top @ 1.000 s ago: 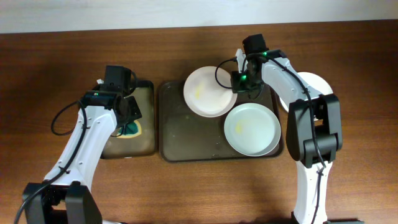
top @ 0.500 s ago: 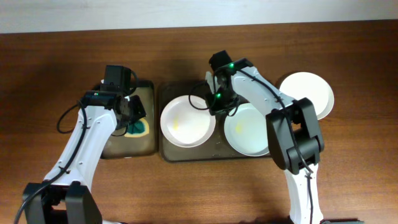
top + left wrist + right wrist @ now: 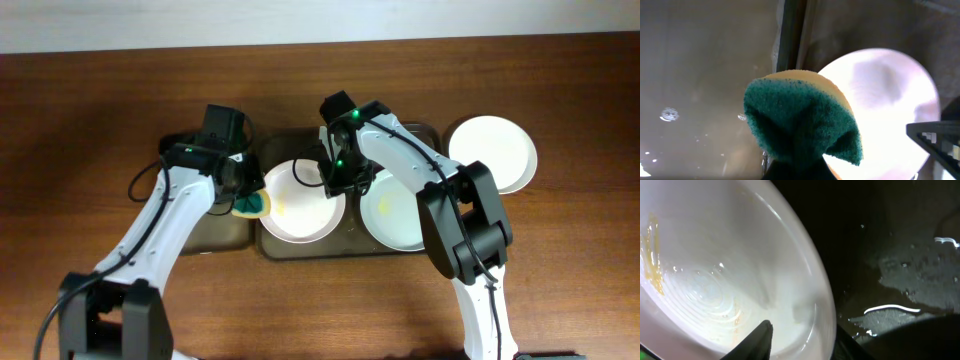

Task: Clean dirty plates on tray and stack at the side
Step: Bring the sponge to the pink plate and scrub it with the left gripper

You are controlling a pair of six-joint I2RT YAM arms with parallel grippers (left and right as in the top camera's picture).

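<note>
Item: smeared plate on the tray's left half, right gripper part open at its right rim, seemingly to steady it for wiping; left gripper clamping a sponge at its left edge; second plate alongside, third plate off-tray

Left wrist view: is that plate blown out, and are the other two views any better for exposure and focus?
Left wrist: the plate is overexposed to a featureless glow; the sponge is close but its texture reads. Right wrist: the plate's yellow smear shows, while the tray is very dark with wet glints. Overhead: evenly lit and sharp.
</note>
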